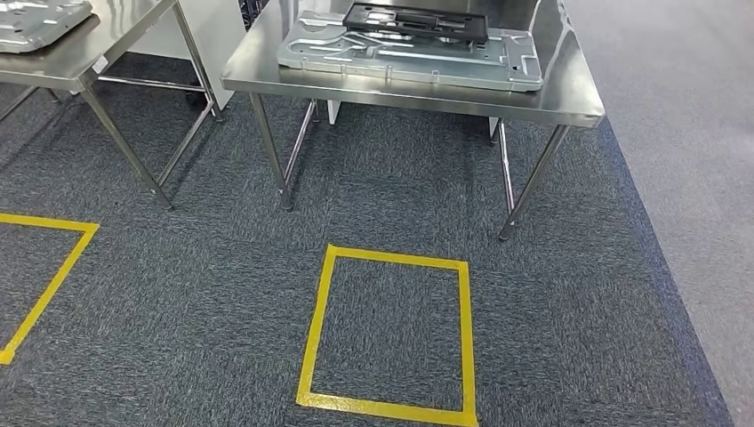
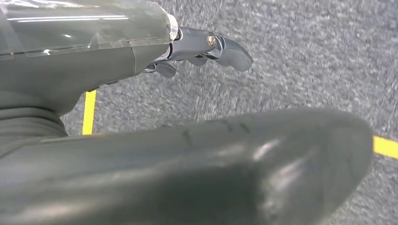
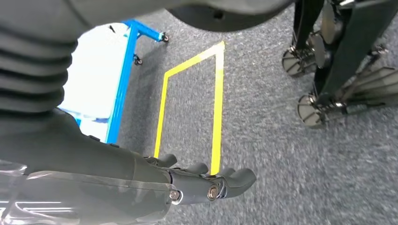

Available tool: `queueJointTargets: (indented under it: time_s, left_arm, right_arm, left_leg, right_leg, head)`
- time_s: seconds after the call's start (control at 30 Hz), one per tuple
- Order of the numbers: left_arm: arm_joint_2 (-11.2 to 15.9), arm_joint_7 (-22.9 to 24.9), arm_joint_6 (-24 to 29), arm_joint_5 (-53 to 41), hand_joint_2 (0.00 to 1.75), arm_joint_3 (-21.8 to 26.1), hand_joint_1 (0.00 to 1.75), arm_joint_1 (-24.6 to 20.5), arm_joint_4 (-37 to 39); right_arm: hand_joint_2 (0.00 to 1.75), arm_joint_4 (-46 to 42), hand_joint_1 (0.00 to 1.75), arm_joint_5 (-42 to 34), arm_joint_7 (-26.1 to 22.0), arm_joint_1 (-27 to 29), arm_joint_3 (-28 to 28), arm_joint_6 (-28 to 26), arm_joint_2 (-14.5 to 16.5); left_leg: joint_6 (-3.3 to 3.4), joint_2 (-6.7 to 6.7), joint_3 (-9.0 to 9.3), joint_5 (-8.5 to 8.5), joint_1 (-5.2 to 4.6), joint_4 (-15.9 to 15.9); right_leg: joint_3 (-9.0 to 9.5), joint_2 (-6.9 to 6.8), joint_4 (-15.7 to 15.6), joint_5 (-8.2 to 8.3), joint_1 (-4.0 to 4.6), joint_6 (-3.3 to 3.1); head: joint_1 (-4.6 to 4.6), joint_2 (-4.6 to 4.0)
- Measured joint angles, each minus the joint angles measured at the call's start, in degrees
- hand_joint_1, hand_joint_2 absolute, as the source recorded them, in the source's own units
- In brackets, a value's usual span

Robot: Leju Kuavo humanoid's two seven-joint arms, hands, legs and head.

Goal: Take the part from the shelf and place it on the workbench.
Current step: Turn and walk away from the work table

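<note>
Resting on the workbench [image 1: 569, 98], the part [image 1: 418, 22] lies apart from both empty, loosely extended robot hands.

A black flat part [image 1: 416, 24], a rectangular frame-like plate with cut-outs and raised ribs, lies flat on top of a larger grey stamped metal panel [image 1: 418, 55]. It sits toward the panel's far edge, its long side running along the panel's length. The panel rests flat on the stainless steel counter [image 1: 533, 102], taking up most of the top, its near edge close to the counter's front edge.
</note>
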Motion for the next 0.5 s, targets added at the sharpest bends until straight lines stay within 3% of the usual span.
queueJointTargets:
  time_s: [0.03, 0.13, 0.17, 0.3, 0.5]
  left_arm:
    - [0.01, 0.05, 0.01, -0.02, 0.44, 0.08, 0.0, -0.05, 0.0]
    - [0.02, 0.15, 0.08, 0.29, 1.75, 0.24, 0.0, -0.19, -0.01]
    - [0.02, 0.19, 0.15, 0.51, 1.75, 0.28, 0.0, -0.21, 0.0]
    - [0.02, 0.25, 0.12, 1.97, 1.75, 0.72, 0.0, -0.27, -0.01]
    - [0.25, 0.83, -0.18, 5.15, 1.75, 0.32, 0.0, -0.11, -0.01]
  right_arm:
    - [1.75, 0.0, 0.0, 0.0, 0.04, -0.01, -0.03, -0.03, 0.04]
    - [0.44, 0.0, 0.0, 0.08, -0.33, -0.03, -0.04, -0.05, 0.15]
    - [0.0, 0.0, 0.0, 0.14, -0.65, -0.03, -0.04, -0.02, 0.16]
    - [1.75, 0.0, 0.0, 0.36, -1.42, -0.13, -0.03, 0.4, 0.16]
    - [1.75, -0.05, 0.0, -1.47, -1.17, 0.02, 2.31, 0.36, 0.16]
  left_leg:
    - [0.15, 0.0, -0.05, 0.05, -0.1, 0.01]
    - [0.53, 0.01, -0.17, 0.11, -0.27, 0.03]
    - [0.62, 0.01, -0.19, 0.13, -0.3, 0.04]
    - [0.71, 0.02, -0.29, 0.16, -0.34, 0.08]
    - [0.71, 0.02, -0.31, 0.16, -0.36, 0.09]
  right_leg:
    - [0.01, 0.0, -0.1, 0.17, -0.06, 0.27]
    - [0.02, 0.01, -0.36, 0.44, -0.21, 0.72]
    - [0.03, 0.02, -0.43, 0.5, -0.24, 0.82]
    - [0.03, 0.01, -0.6, 0.68, -0.29, 1.32]
    - [-0.04, 0.01, -0.58, 0.65, -0.31, 1.67]
  head:
    - [0.0, 0.0]
    - [-0.01, 0.0]
    - [-0.01, 0.0]
    - [-0.01, 0.0]
    - [-0.01, 0.0]
